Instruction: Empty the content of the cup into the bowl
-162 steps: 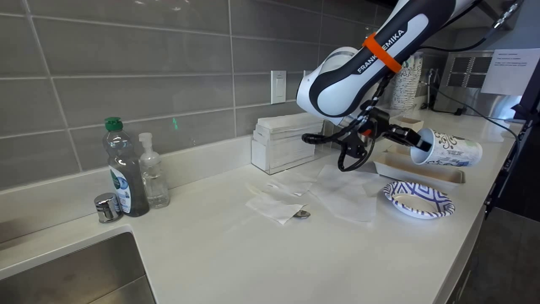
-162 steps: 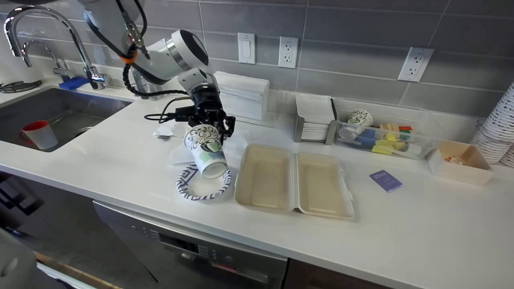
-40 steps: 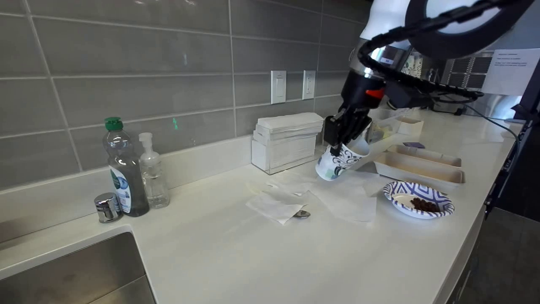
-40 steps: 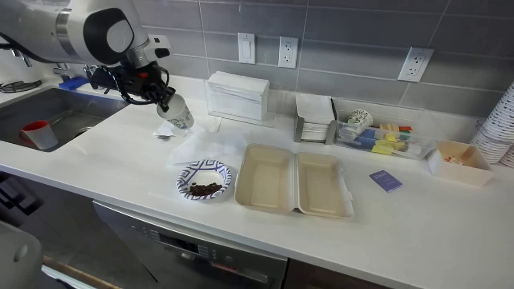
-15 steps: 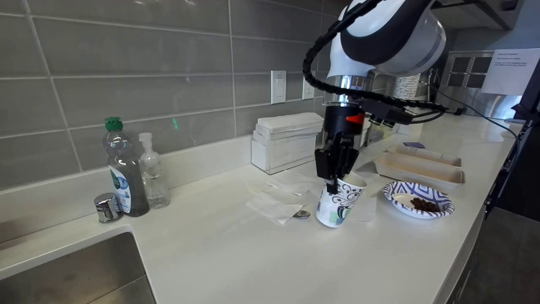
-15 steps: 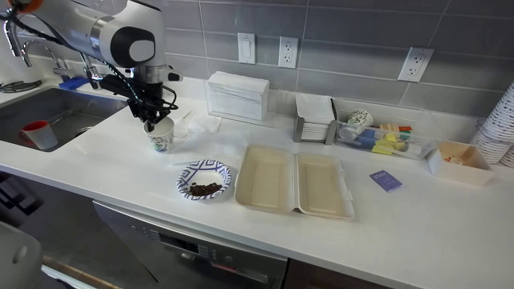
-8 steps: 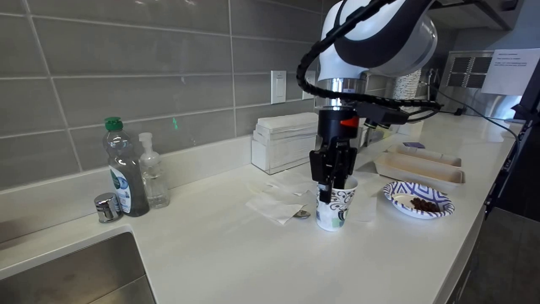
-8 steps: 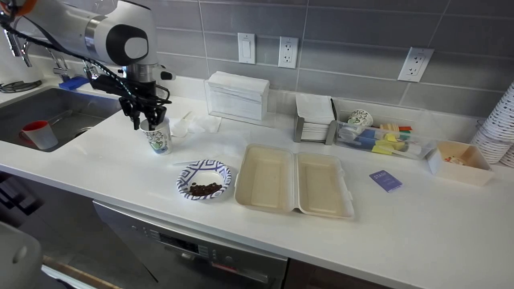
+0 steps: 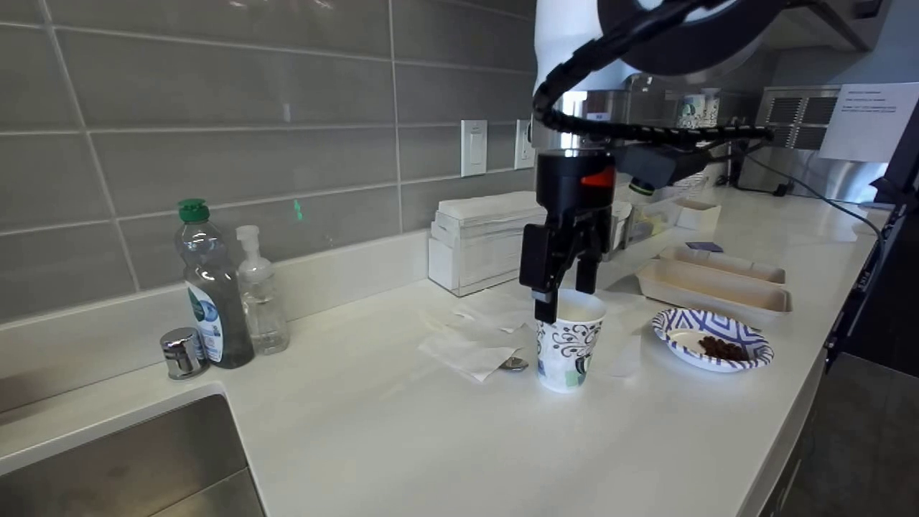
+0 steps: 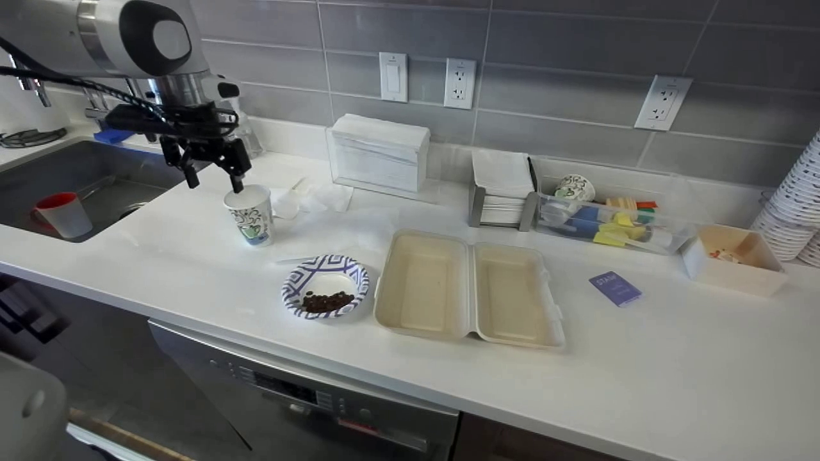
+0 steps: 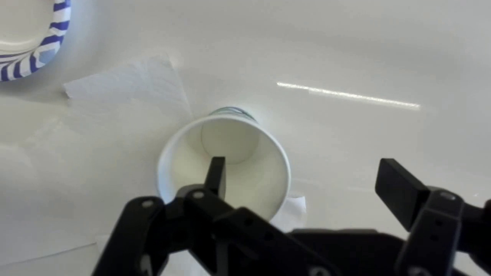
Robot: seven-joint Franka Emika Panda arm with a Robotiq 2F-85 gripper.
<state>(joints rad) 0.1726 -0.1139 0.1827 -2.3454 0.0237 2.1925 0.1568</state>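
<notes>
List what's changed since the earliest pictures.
The white, swirl-printed paper cup, held tilted earlier, moved toward the grey metal sink; the black claw released it upright on the white counter. Dark brown bits appeared in the shallow white, blue-patterned bowl, which stayed put.

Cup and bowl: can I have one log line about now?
cup: upright on counter, looks empty; bowl: brown bits inside; gripper: open

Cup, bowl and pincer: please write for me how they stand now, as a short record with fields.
bowl: on the counter, with dark brown bits in it
cup: upright on the counter; no such bits show in the visible part of its inside
pincer: open, holding nothing; one finger over the cup's mouth in the wrist view
task: pouring looks done
</notes>
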